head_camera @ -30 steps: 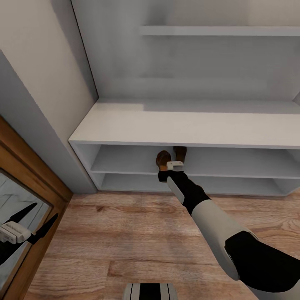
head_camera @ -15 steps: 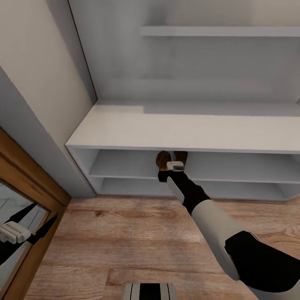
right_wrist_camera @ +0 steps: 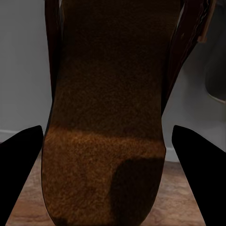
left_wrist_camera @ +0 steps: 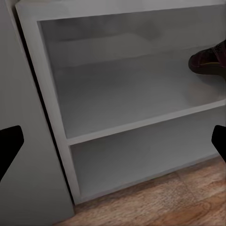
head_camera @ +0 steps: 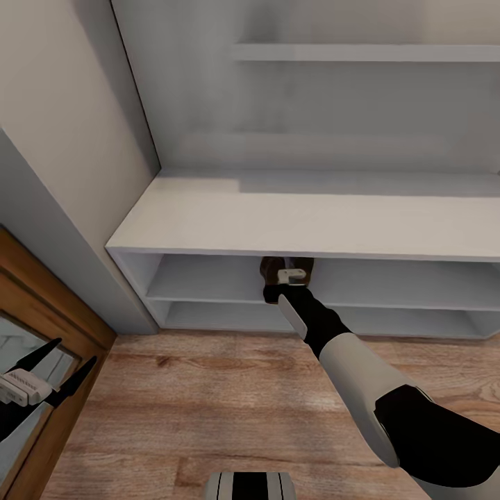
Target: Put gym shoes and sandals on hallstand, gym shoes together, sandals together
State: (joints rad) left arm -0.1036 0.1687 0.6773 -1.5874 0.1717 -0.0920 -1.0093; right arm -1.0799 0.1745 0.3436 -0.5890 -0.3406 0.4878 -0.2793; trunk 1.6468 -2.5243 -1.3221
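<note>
Between the right gripper's [right_wrist_camera: 112, 141] parted fingers: one sandal [right_wrist_camera: 106, 117], at the hallstand's [head_camera: 208, 208] upper tier; placement step; next, withdraw clear.

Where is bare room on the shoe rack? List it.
Upper tier: bare from the left side wall to the sandal at the right end effector, crowded there. Thick flat top is bare throughout. Lower tier is bare near its left wall.
</note>
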